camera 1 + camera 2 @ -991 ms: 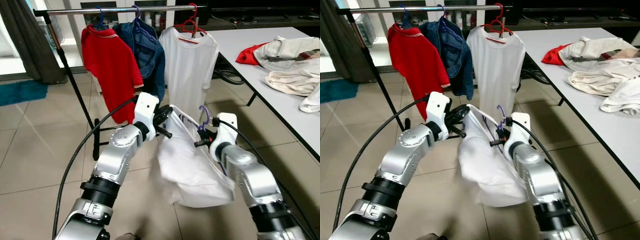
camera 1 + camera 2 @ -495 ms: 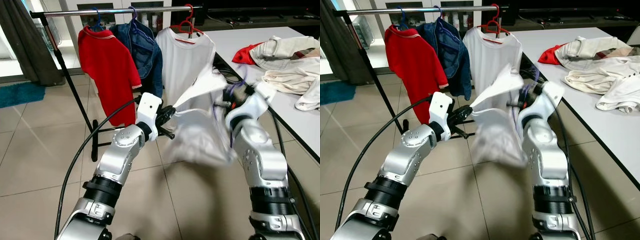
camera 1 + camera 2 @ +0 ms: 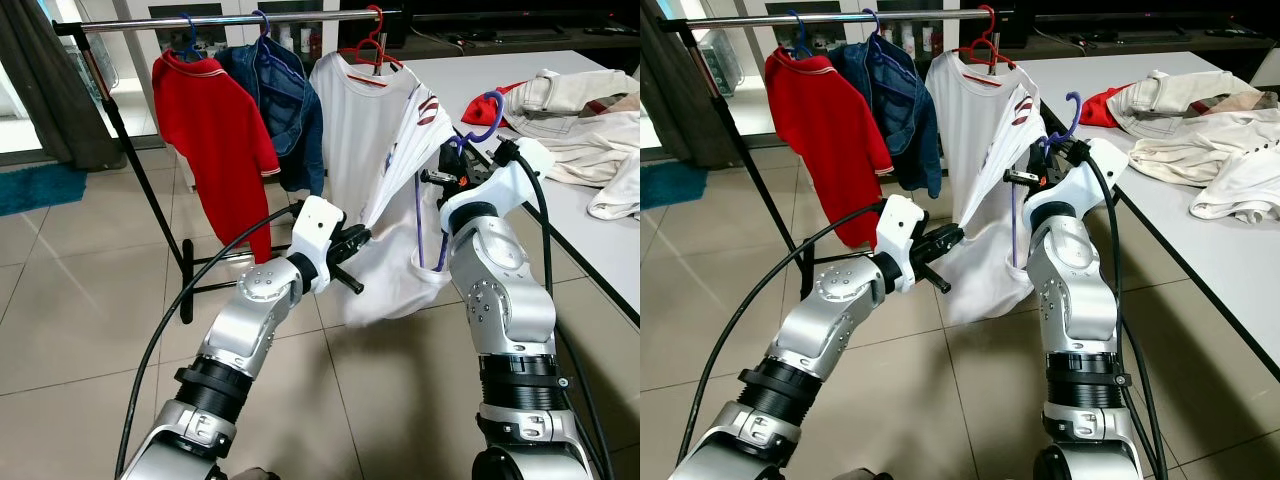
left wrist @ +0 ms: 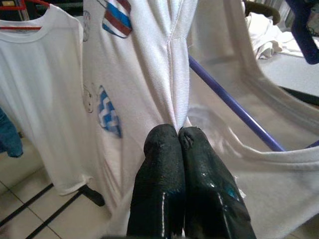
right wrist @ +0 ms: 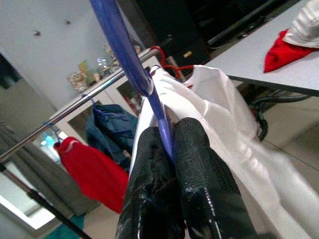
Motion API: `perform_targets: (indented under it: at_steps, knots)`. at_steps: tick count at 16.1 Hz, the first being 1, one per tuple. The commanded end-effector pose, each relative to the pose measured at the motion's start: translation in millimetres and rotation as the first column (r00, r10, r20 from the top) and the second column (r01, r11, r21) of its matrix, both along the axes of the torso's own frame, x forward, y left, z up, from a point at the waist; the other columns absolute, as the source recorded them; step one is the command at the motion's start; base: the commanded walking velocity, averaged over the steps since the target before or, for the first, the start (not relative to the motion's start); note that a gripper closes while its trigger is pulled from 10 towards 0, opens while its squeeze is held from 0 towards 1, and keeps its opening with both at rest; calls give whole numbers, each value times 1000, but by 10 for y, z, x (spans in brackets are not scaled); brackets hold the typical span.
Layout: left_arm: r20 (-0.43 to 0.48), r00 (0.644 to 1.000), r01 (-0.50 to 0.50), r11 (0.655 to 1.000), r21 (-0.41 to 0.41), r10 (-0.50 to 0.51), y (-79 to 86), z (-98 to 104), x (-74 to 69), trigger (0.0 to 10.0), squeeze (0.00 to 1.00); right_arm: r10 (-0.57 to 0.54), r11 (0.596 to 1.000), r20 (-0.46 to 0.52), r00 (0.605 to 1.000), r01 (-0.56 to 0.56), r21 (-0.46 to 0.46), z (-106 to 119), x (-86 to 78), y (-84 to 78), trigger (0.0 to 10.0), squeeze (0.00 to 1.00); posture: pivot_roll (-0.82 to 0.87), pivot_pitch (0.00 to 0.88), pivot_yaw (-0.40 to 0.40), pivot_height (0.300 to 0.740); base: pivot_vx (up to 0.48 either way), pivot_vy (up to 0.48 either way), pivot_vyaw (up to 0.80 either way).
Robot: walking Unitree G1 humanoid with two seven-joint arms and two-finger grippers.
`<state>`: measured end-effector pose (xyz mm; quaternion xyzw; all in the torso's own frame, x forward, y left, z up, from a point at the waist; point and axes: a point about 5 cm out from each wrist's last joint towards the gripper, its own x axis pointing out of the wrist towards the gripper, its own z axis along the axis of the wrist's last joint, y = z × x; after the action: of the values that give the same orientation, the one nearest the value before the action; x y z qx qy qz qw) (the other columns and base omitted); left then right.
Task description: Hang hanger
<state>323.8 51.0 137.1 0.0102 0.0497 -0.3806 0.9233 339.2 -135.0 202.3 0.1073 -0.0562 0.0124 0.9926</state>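
With my right pincer (image 3: 447, 176) clamped on the purple hanger (image 3: 484, 110) and my left pincer (image 3: 358, 238) pinching the white shirt (image 3: 395, 255), I should lift the hook over the rail (image 3: 230, 20), right of the red hanger (image 3: 375, 45).

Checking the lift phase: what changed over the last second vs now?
The right gripper, shut on the purple hanger, rose from low in front of the robot to beside the hung white T-shirt, below the rail. The white shirt went from sagging to stretched up. The left gripper stayed clamped on its fabric; the red shirt and denim jacket kept their places.
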Motion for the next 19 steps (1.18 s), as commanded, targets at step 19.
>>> perform_targets:
  at_steps: [19]
  knots:
    - [10,1000,5,999,34,-5,24,-19,-14,0,0,279,940,-214,936,-312,-137,-411,-44,15,10000,0,-132,0,1,740,0,0,0]
